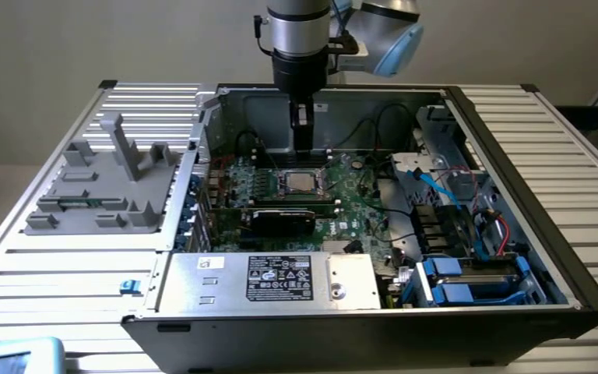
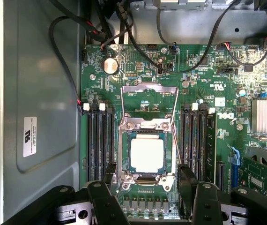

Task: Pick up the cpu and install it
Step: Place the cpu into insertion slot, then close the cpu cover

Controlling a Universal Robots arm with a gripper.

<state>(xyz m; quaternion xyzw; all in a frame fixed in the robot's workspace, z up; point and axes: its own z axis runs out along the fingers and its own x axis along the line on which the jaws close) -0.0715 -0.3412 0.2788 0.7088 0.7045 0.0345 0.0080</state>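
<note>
Exterior view: open computer case (image 1: 382, 343) on a slatted table (image 1: 60, 273), containing a green motherboard (image 1: 367, 210). Socket (image 2: 124, 136) mid-board, its load plate (image 2: 147, 89) hinged up and open. The cpu (image 2: 146, 155) flat inside the socket, silver top upward. Gripper (image 2: 146, 169) directly over the socket, jaws spread wide to either side of it, holding nothing. Memory slots (image 2: 100, 140) flanking the socket on both sides. Black cables (image 2: 138, 47) looping across the board beyond the socket's raised plate. Black graphics card (image 1: 283, 220) just in front of the socket, silver power supply (image 1: 278, 279) farther in front. Grey plastic parts holder outside the case, well apart from the socket.
</note>
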